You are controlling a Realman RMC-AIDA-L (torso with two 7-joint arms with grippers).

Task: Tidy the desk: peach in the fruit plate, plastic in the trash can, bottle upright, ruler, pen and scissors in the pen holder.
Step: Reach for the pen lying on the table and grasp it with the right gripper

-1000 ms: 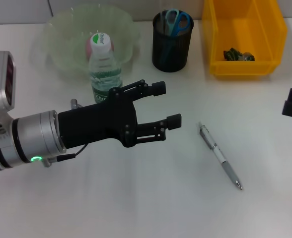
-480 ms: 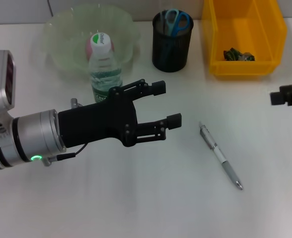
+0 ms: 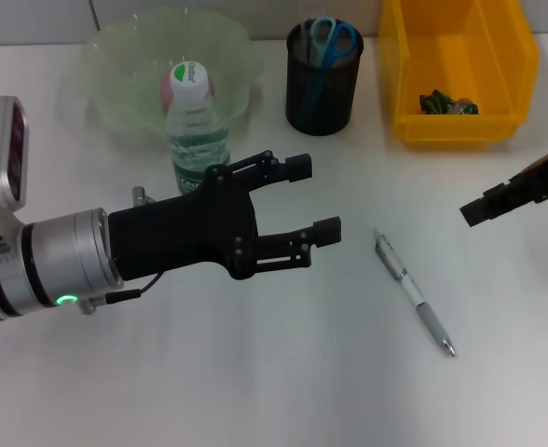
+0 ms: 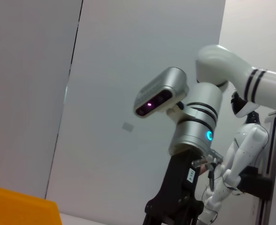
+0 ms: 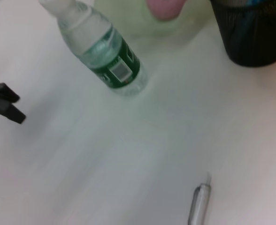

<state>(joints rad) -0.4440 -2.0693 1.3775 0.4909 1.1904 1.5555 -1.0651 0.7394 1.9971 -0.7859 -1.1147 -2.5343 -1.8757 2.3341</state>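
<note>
White desk (image 3: pixel 283 372), pen (image 3: pixel 414 293) lying loose; left end effector (image 3: pixel 304 197) fingers apart; right end effector (image 3: pixel 516 196) state unclear.

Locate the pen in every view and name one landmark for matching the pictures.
Head view: the pen lies on the desk, right of centre, between the two grippers.
Left wrist view: not in it.
Right wrist view: only one end of it shows at the picture's edge.
Shared landmark: the black pen holder.
</note>
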